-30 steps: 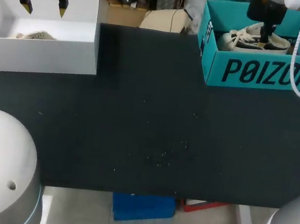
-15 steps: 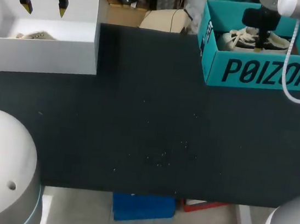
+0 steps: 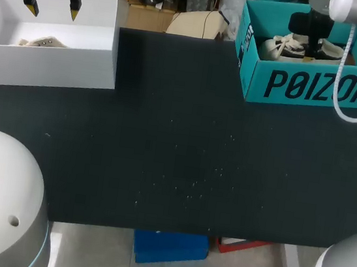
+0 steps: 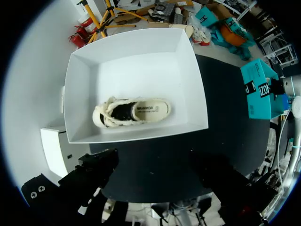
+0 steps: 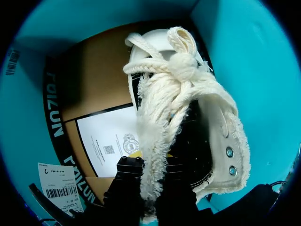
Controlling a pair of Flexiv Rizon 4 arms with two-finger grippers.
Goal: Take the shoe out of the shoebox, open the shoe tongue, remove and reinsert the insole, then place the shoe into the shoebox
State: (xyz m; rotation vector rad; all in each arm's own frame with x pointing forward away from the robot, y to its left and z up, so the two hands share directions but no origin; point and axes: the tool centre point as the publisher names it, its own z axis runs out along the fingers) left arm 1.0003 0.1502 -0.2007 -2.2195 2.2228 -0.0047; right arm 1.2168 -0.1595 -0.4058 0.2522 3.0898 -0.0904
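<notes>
**A:** The left gripper (image 3: 50, 6) hangs at ten o'clock over the table (image 3: 177, 140), its fingers spread with nothing between them. The right gripper (image 5: 150, 162), at two o'clock, is down inside the teal shoebox (image 3: 316, 89). It is pinching the shoe (image 5: 188, 108) by the frayed cream cloth at the edge of its opening.

**B:** What worries you?

**A:** That hold is on soft cloth, not on the shoe's body. I'd guess the cloth could slide through the fingers, or the shoe could swing as it rises. Its sole might then catch the teal wall and drag or tip the light box.

**B:** What's in the boxes, from the left?

**A:** The white box (image 3: 50, 60), under the left gripper, has one pale spare shoe (image 4: 134, 111) lying on its floor. The teal shoebox has the gripped shoe within its walls. On its brown floor lies a printed sheet (image 5: 110, 139), and on its teal wall is a barcode label (image 5: 59, 186).
</notes>
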